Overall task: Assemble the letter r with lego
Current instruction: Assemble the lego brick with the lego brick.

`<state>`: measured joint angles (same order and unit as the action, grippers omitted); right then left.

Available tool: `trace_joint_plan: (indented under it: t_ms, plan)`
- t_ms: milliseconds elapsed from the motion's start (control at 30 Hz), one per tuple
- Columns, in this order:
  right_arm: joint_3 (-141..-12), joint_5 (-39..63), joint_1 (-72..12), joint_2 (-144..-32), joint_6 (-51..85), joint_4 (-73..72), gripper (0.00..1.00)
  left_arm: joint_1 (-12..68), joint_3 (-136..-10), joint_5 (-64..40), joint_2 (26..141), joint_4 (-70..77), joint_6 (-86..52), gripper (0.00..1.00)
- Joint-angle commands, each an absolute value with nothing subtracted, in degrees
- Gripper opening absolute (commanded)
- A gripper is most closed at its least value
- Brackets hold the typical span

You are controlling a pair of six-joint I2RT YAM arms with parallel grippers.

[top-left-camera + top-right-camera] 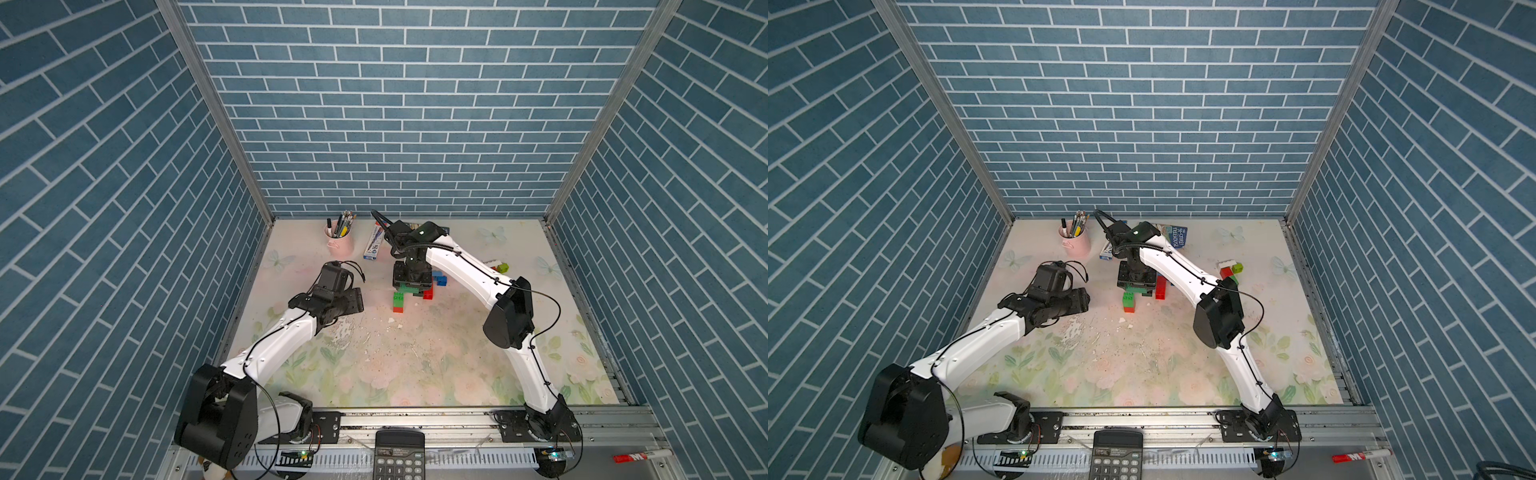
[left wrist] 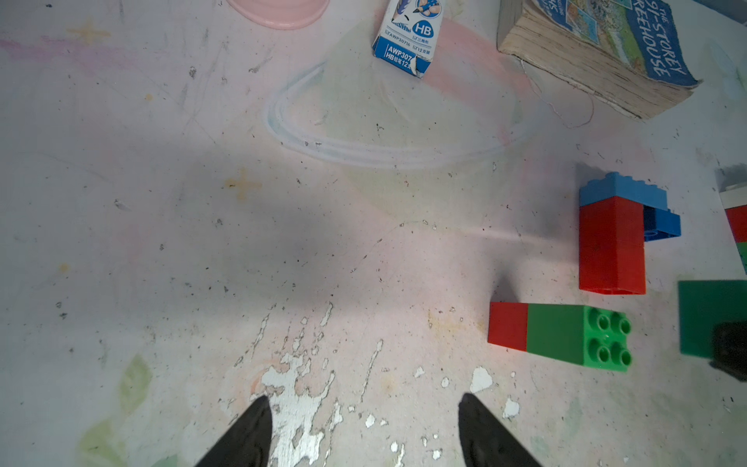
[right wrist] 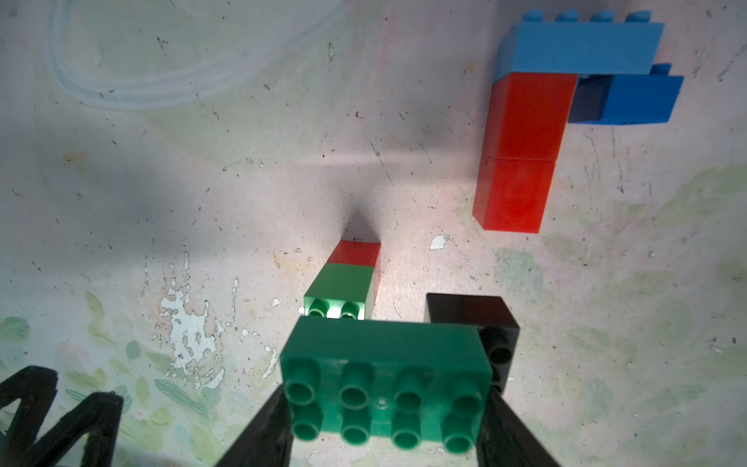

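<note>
**Lego build under way on a worn floral table.** At the front rail, a calculator [image 1: 400, 455] and a red marker [image 1: 636, 456] lie off the floral table [image 1: 415, 374].

Over a patch of chipped paint, the left gripper [image 2: 364, 400] hangs with its jaws apart and nothing between them, well to the left of the lego.

Farther in, the right gripper [image 3: 382, 408] is clamped on a dark green brick [image 3: 384, 347]. It is a long eight-stud piece, gripped at its two short ends and held studs-up above the table. A black brick [image 3: 469, 311] shows at one end of it, lower down. Whether the two are joined cannot be told.

Close by the held piece stands an upright stack [image 3: 347, 283], green on a red base, studs up.

Beyond and to the right lies a red-and-blue assembly [image 3: 525, 149], flat on its side. It has two red bricks in a line and a long light blue brick across their far end. A darker blue brick sits under the overhang.

Well apart, farther right, sits a small cluster of white, red and lime bricks [image 1: 498, 267].

Along the back wall stand a pink cup [image 1: 340, 243] of pens, a pencil box [image 2: 408, 44] and a worn paperback [image 2: 606, 52].
</note>
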<state>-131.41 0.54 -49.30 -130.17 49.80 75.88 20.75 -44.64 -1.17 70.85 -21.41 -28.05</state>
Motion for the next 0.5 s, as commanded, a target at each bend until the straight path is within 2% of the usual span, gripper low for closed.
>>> trace_joint_plan:
  t_ms: [0,467]
  plan:
    - [-132.5,-1.5,-50.3,-131.7,54.3,77.8,0.23,20.5,-44.6,-1.7,68.6,-24.0,-26.8,0.74]
    - [-131.2,-2.3,-51.3,-132.8,55.8,76.9,0.23,20.6,-42.6,-1.9,64.5,-26.3,-28.6,0.74]
